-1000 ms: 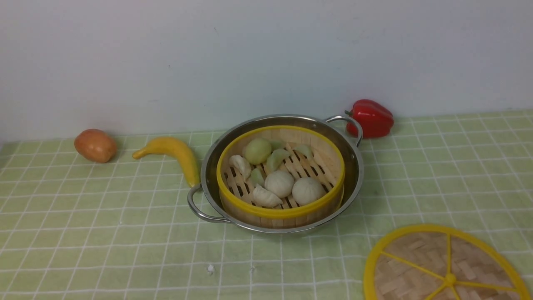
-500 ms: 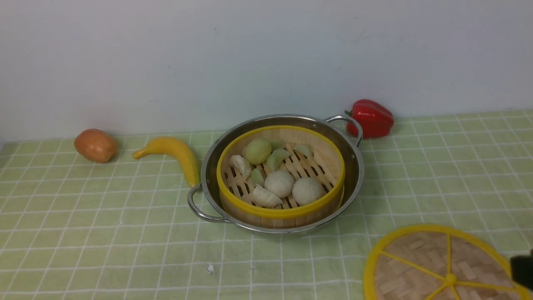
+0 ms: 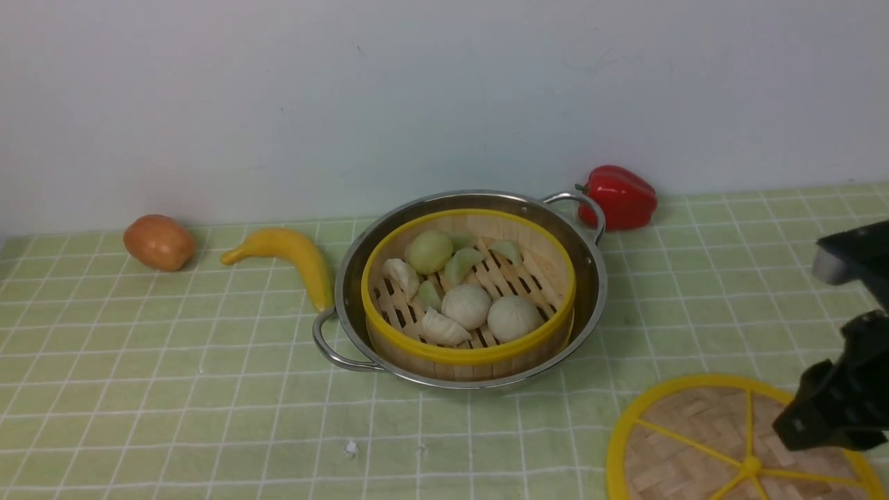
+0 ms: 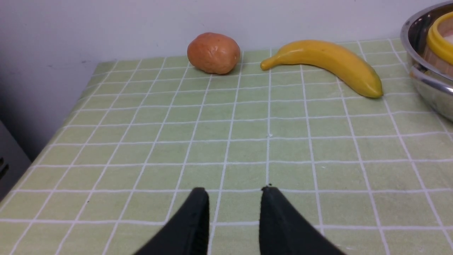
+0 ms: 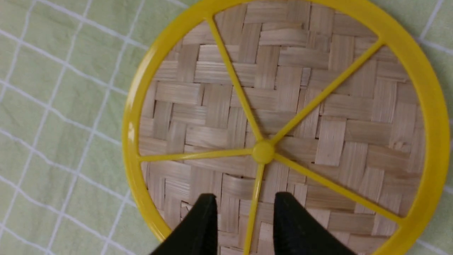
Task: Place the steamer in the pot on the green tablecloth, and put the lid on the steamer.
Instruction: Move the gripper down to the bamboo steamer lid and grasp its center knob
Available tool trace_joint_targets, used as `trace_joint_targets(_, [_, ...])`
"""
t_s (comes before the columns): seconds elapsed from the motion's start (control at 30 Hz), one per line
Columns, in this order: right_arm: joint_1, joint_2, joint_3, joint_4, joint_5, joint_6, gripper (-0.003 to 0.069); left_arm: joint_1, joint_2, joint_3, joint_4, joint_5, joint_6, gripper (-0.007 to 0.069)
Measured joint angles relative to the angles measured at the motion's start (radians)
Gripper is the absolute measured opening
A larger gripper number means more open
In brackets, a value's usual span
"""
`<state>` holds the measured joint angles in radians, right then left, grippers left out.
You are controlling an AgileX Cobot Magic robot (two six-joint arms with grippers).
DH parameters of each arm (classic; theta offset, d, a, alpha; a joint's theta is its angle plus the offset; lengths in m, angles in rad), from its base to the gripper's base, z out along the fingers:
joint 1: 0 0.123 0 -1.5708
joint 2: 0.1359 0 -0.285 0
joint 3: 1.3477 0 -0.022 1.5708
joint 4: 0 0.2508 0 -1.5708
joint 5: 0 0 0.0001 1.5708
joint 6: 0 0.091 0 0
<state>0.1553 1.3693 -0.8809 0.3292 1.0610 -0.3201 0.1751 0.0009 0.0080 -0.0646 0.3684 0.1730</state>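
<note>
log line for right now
steamer: in pot | lid: on green tablecloth | right gripper: fingers open over lid | left gripper: fingers open, empty

The right arm [image 3: 858, 260] shows at the right edge of the front view, with the black right gripper [image 3: 809, 420] low in the lower right corner, apparently angled downward. Its fingers [image 5: 201, 226] stand parted at bottom centre of the right wrist view. The left gripper [image 4: 233, 198] is likewise parted at bottom centre of its own view.

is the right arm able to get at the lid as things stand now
Probably yes: the right end effector hovers just above the lid, jaws parted, and nothing lies on the lid or blocks the way down.
</note>
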Motion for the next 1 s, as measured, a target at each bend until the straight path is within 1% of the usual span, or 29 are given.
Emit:
trace_joint_targets(0.17, [0.064,0.139,-0.052,-0.048,0.010,0.006,0.0243,0.000,0.000,0.000,0.000,0.000,0.000,0.0206])
trace_joint_targets(0.3, [0.118,0.211,-0.071,-0.116,0.004,0.067,0.0243,0.000,0.000,0.000,0.000,0.000,0.000,0.0211])
trace_joint_targets(0.43, [0.150,0.260,-0.072,-0.190,-0.001,0.119,0.0243,0.000,0.000,0.000,0.000,0.000,0.000,0.0222])
trace_joint_targets(0.63, [0.154,0.301,-0.073,-0.237,-0.040,0.156,0.0243,0.000,0.000,0.000,0.000,0.000,0.002,0.0233])
trace_joint_targets(0.8, [0.154,0.312,-0.073,-0.234,-0.077,0.160,0.0243,0.000,0.000,0.000,0.000,0.000,0.002,0.0243])
trace_joint_targets(0.93, [0.154,0.328,-0.073,-0.232,-0.079,0.168,0.0243,0.000,0.000,0.000,0.000,0.000,0.002,0.0243])
trace_joint_targets(1.0, [0.154,0.336,-0.080,-0.231,-0.069,0.175,0.0232,0.000,0.000,0.000,0.000,0.000,0.002,0.0243])
